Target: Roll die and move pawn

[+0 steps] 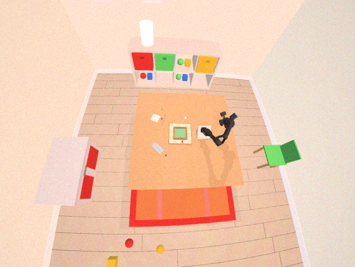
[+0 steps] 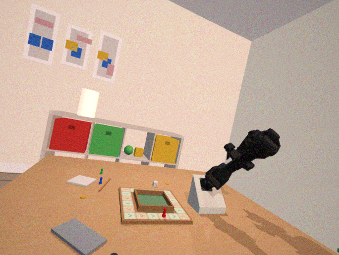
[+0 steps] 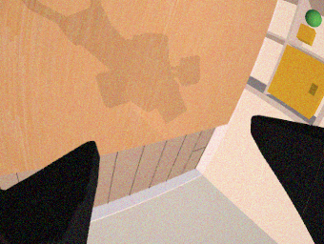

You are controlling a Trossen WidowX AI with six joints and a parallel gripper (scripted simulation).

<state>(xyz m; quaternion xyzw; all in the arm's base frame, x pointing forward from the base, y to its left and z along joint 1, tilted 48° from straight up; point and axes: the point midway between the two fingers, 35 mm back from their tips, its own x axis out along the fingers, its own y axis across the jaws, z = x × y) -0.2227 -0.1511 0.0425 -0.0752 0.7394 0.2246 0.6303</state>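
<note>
Gripper (image 1: 229, 115) (image 2: 239, 156) hangs above the table's (image 1: 186, 172) (image 2: 153, 235) right side; fingers well apart, nothing between them. Die (image 1: 185, 117) (image 2: 155, 183) rests on the wood, between the board (image 1: 169, 133) (image 2: 156, 221) and the far edge (shelf side), nearer the board. From the gripper it lies toward the left edge, and lower. Cube, so no long axis to match; square up to two opposite faces. One arm, no choice to make.

Wrist view aims at the far right corner, no die in it. I'd swing left, turn the fingers down, then descend. Drop target is the tray (image 1: 180, 132) (image 2: 154, 200), mid-board, die not in it yet. Red pawn (image 1: 182, 141) (image 2: 164, 213) stands on the board's near-edge row.

Surface: wood grain, yellow disc (image 1: 191, 115) (image 2: 167, 183) just right of the die; don't clip it. Room: cubby shelf (image 1: 175, 44) (image 2: 138, 126) past the far edge, green chair (image 1: 274, 155) off the right edge.
</note>
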